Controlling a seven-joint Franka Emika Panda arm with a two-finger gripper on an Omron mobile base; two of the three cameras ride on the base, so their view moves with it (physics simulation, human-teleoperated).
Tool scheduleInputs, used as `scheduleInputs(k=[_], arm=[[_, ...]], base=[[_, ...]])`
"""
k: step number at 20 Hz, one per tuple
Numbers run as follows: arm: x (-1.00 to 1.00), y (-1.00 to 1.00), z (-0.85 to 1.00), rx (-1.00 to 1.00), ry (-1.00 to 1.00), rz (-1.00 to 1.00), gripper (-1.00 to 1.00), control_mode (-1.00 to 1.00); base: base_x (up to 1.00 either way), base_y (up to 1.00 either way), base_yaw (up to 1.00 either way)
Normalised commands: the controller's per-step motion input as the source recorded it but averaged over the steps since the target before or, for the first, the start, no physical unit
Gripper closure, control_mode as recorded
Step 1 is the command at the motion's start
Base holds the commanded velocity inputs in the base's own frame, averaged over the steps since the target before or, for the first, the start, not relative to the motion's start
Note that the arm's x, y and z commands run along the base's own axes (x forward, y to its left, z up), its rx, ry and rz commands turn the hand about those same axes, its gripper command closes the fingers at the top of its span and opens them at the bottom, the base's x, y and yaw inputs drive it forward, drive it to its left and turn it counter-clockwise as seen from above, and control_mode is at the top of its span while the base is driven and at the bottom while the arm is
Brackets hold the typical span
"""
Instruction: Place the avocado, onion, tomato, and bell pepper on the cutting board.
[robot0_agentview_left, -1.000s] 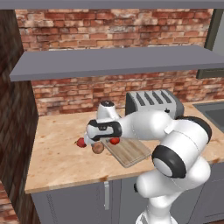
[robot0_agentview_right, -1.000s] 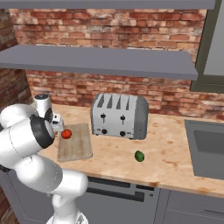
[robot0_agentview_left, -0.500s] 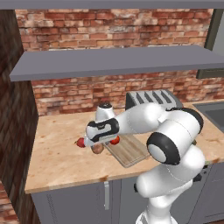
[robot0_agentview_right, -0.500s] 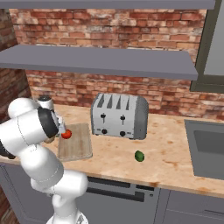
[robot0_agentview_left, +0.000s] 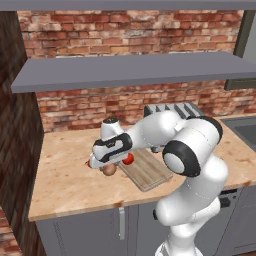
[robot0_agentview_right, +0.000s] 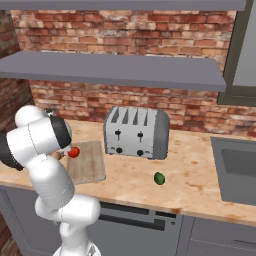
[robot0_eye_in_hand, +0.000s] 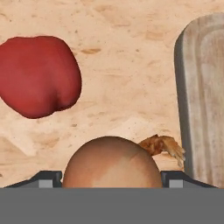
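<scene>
The gripper (robot0_agentview_left: 107, 167) is set low over the onion (robot0_eye_in_hand: 112, 162), jaws apparently straddling it for a grasp, grip unconfirmed; the onion lies on the counter (robot0_agentview_left: 65, 180) just beside the cutting board (robot0_eye_in_hand: 205, 100).

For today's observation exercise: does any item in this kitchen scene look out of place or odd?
The avocado lies alone on the counter in front of the toaster, far from the cutting board. The tomato sits on the board, and the onion and bell pepper lie just beside it.

no readable text, labels or signs anywhere
</scene>
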Motion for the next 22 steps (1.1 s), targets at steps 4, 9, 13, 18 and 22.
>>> scheduleInputs(k=[4, 9, 13, 18, 22], arm=[[-0.28, -0.17, -0.25, -0.04, 0.04, -0.05, 1.0, -1.0], [-0.34, -0.04, 0.11, 0.0, -0.01, -0.01, 1.0, -1.0], [-0.44, 0.0, 0.72, 0.0, -0.1, 0.0, 1.0, -1.0], [-0.48, -0.17, 0.93, 0.0, -0.15, 0.0, 1.0, -1.0], [-0.41, -0.5, 0.82, 0.0, -0.12, 0.0, 1.0, -1.0]], base=[[0.0, 0.0, 0.0], [0.0, 0.0, 0.0], [0.0, 0.0, 0.0], [0.0, 0.0, 0.0], [0.0, 0.0, 0.0]])
